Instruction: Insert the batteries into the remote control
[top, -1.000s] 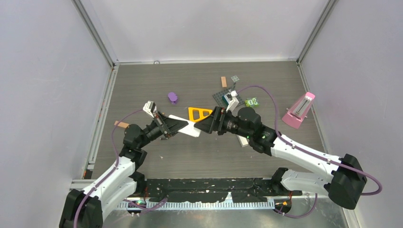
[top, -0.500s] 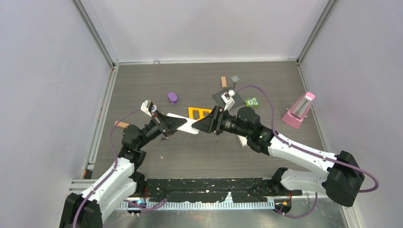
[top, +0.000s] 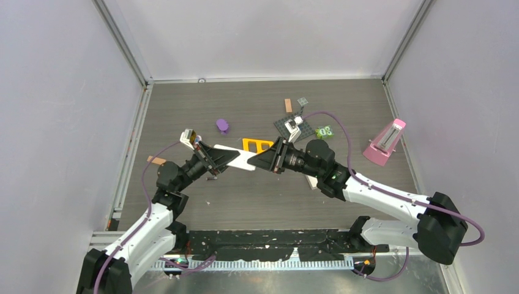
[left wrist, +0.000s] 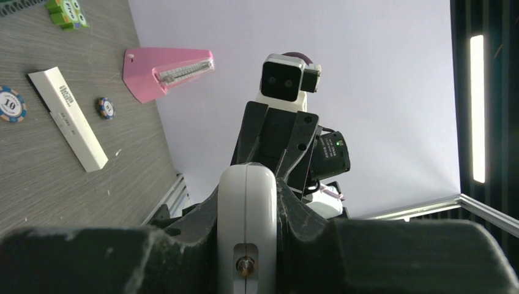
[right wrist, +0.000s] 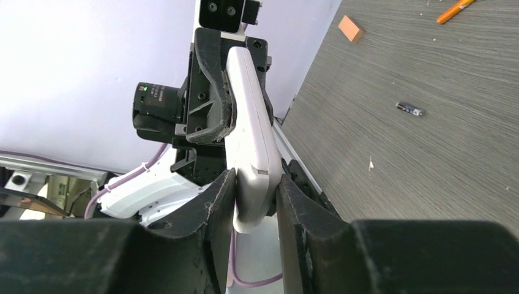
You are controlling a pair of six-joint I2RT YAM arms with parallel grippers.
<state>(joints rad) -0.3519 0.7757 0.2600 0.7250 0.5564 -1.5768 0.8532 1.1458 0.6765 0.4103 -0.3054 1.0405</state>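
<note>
Suspended between two arms, the white remote control (top: 240,158) has one end clenched in the left gripper (top: 227,158) and the other end pinched by the right gripper (right wrist: 252,196). A single battery (right wrist: 409,109) lies on the table (right wrist: 465,159), well apart from the right fingers (right wrist: 215,202). An orange triangle (top: 257,146) rests just beyond both grippers.

Count on bench: 1 white remote (top: 243,160), 1 battery (right wrist: 409,109) in view, 2 poker chips, lg (left wrist: 9,104) & sm (left wrist: 106,108), 1 pink metronome (top: 385,142), 1 orange triangle (top: 257,141), 1 purple obj (top: 223,125), 1 orange pen (right wrist: 456,9), 1 white bar (left wrist: 67,119).
</note>
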